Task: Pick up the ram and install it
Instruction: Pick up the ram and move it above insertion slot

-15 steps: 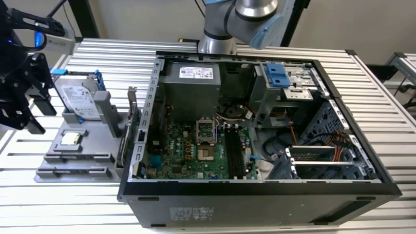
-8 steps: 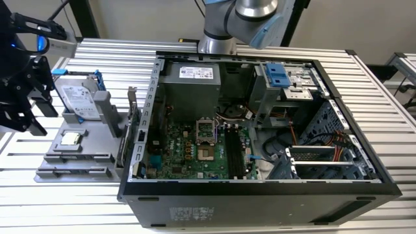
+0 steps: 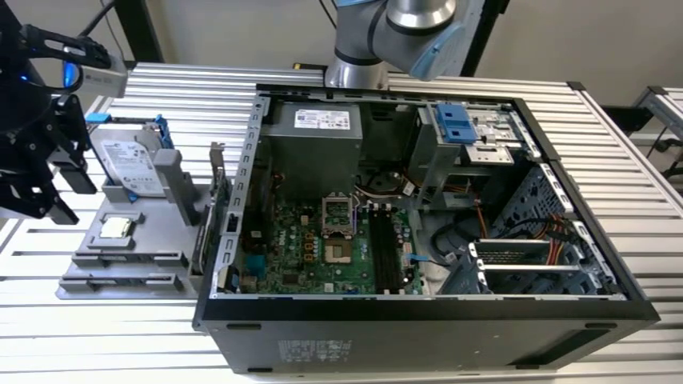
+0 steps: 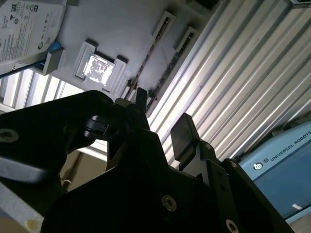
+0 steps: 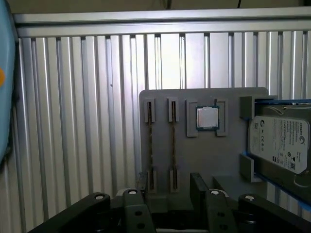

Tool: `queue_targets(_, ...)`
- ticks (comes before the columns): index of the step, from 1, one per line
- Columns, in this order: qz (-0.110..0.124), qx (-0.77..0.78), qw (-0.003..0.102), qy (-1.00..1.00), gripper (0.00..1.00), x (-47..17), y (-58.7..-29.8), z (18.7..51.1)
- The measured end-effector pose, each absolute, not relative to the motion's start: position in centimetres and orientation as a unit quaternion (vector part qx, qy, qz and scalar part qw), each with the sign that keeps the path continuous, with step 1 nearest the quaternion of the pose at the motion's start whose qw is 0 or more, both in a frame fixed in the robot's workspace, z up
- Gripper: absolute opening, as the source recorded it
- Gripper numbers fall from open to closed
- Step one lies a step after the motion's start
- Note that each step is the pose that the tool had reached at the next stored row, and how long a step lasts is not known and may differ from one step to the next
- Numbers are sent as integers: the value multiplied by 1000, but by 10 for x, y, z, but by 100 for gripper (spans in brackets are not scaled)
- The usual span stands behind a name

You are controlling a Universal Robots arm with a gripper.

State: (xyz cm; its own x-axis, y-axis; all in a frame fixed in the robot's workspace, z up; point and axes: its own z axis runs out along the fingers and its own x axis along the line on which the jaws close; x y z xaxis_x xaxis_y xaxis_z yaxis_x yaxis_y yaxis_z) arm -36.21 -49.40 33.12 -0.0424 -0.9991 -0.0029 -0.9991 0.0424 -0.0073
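The ram stands on edge as two thin sticks [image 5: 173,145] in the slotted holders of a grey fixture tray [image 5: 204,160]; in the second wrist view they are dark lines [image 4: 146,68]. My gripper [image 5: 170,187] hangs above the near end of those holders. It is open, with both black fingers [image 5: 199,183] apart and nothing between them. The second wrist view has the gripper [image 4: 160,116] over the tray's edge. At the exterior view's far left, the gripper [image 3: 64,188] hovers above the tray [image 3: 160,240].
The tray also holds a processor chip [image 5: 207,118] and a hard drive [image 5: 279,143]. An open computer case [image 3: 427,312] stands right of the tray on the ribbed metal table [image 5: 87,121]. It holds the green motherboard [image 3: 299,248] and its black memory slots [image 3: 385,248].
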Motion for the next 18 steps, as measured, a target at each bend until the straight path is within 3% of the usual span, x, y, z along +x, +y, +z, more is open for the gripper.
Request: queue_targets(18,-2,-694,4,720,100,-363,-494,325)
